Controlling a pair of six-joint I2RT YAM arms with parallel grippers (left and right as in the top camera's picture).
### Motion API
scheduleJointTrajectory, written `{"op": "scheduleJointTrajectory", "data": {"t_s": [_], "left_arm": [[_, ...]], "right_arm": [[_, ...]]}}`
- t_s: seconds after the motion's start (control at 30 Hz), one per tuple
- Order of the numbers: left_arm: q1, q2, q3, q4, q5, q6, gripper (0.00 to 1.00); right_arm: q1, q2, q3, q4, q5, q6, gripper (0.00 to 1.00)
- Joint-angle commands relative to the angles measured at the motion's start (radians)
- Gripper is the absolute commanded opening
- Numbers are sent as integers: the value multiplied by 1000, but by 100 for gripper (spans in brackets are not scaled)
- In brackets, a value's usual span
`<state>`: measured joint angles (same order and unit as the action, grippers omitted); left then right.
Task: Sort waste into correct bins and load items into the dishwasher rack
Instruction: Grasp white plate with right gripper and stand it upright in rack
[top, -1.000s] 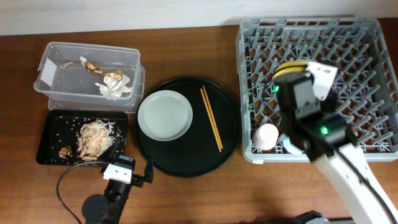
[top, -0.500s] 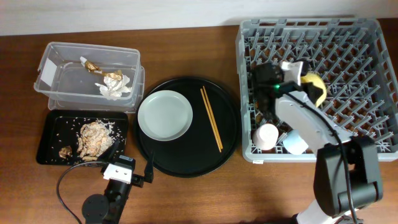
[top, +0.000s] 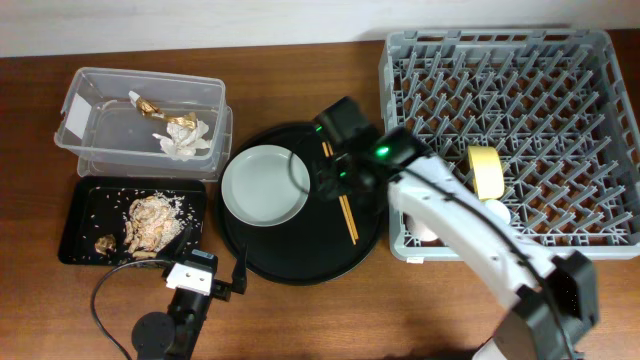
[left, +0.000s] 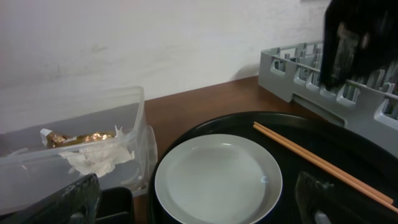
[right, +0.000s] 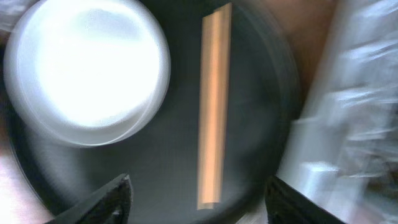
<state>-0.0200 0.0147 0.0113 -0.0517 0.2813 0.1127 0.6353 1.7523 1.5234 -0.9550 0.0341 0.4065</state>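
My right gripper (top: 335, 180) (right: 199, 208) hangs open over the wooden chopsticks (top: 347, 215) (right: 214, 106) (left: 311, 163), which lie on the round black tray, and it holds nothing. The pale grey plate (top: 265, 185) (left: 217, 177) (right: 87, 68) lies left of them. A yellow bowl (top: 485, 170) stands on edge among the pegs of the grey dishwasher rack (top: 560, 70) (left: 292, 68). A pale cup (top: 496, 212) shows at the rack's front, mostly under my right arm. My left gripper (top: 213, 252) (left: 199, 211) is open near the table's front, facing the plate.
The clear tub (top: 95, 110) (left: 124, 118) at the back left holds white tissue (top: 185, 140) and a gold wrapper (top: 180, 120). In front of it, the shallow black tray (top: 75, 215) holds noodle and rice scraps (top: 150, 220). The round black tray (top: 300, 260) sits between the bins and the rack.
My right arm swung left from the rack to above the round tray. It let go of the yellow bowl, which stays in the rack, and its jaws opened. The left arm stayed put.
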Motion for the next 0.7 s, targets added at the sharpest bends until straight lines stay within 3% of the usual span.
{"op": "scheduleJointTrajectory", "data": {"t_s": [0.0,0.17,0.23,0.3,0.37,0.43,0.47,0.57,0.67], "left_arm": [[3,-6,-2,-6,11,9,99],[3,-6,-2,-6,11,9,99],[3,-6,-2,-6,11,10,99],[3,-6,-2,-6,11,10,99],[3,-6,-2,-6,11,9,99],[3,-6,-2,-6,11,9,99],[3,-6,-2,-6,11,9,99],[3,-6,-2,-6,11,10,99],[3,-6,-2,-6,11,9,99]], "right_arm": [[66,172,-77,84,-133,242,67],[71,377,-77,263,-166,260,57],[71,399,-77,249,-166,259,38],[71,383,-74,216,-180,252,44],[70,355,-73,214,-180,210,41],[64,352,-74,210,-181,214,24],[64,355,-76,209,-180,218,5],[51,335,-71,164,-102,242,4],[-13,165,-31,49,58,227,4]]}}
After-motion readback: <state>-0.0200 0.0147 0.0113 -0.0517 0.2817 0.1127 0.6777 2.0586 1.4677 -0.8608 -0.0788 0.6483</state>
